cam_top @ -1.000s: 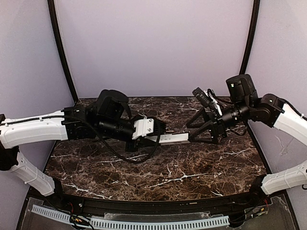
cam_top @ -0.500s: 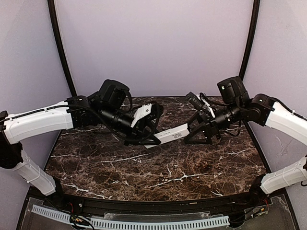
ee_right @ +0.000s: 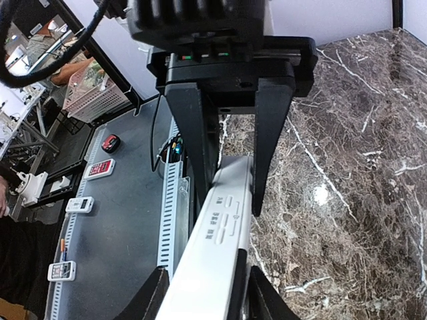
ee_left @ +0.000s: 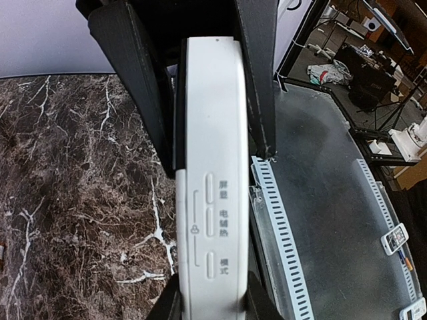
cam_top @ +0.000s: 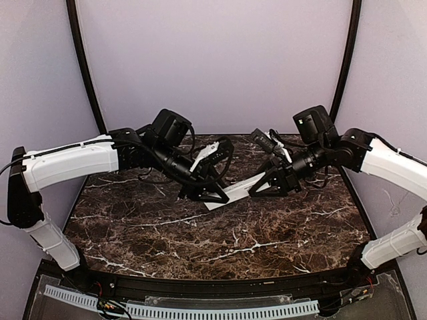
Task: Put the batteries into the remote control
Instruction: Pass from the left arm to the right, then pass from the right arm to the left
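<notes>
White remote control (cam_top: 230, 193) sits tilted over the marble desk (cam_top: 200, 247), 1 end clamped in the left gripper (ee_left: 212, 293), the other between the narrow-set right gripper (ee_right: 203, 293); cannot tell whether it grips.

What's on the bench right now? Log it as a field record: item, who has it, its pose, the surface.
item: remote control, slim and white
left hand: shut on one end of the remote control
right hand: fingers on either side of the other end; a firm grip cannot be confirmed
pose: bridges the two hands, tilted, button face toward both wrist cameras, apparently lifted off the surface
surface: dark marble table
</notes>
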